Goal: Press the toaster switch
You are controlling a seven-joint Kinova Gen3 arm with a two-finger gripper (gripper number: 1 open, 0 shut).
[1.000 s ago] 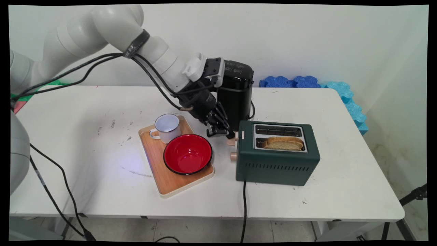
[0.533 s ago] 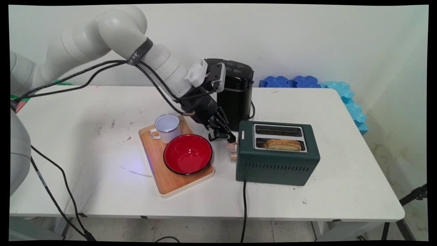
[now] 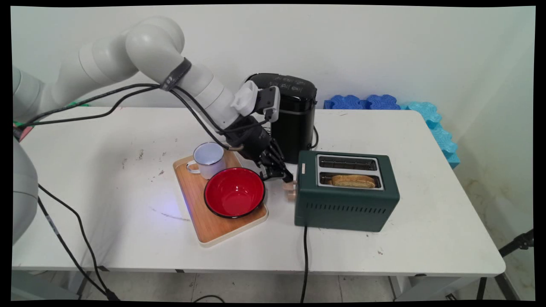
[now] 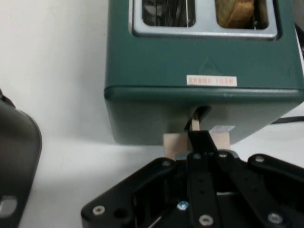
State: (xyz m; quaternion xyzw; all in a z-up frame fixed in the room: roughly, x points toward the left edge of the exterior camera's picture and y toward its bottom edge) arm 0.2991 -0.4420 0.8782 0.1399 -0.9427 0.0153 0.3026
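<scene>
A dark green two-slot toaster (image 3: 345, 204) (image 4: 204, 61) stands right of centre on the white table. A slice of bread (image 3: 353, 181) (image 4: 237, 12) sits low in its near slot; the far slot is empty. My gripper (image 3: 283, 175) (image 4: 199, 137) is shut, and its joined fingertips press down on the wooden lever (image 3: 289, 186) (image 4: 173, 141) at the toaster's left end. The lever sits low, just above a round wooden knob (image 3: 291, 196).
A black coffee machine (image 3: 294, 115) (image 4: 14, 156) stands right behind my hand. A wooden tray (image 3: 209, 228) to the left carries a white mug (image 3: 209, 160) and a red bowl (image 3: 234, 192). The toaster's cord (image 3: 305, 256) runs off the front edge. Blue foam (image 3: 384, 102) lies at the back right.
My gripper has gone down along the toaster's left end, taking the lever down with it. The bread has sunk lower into its slot.
</scene>
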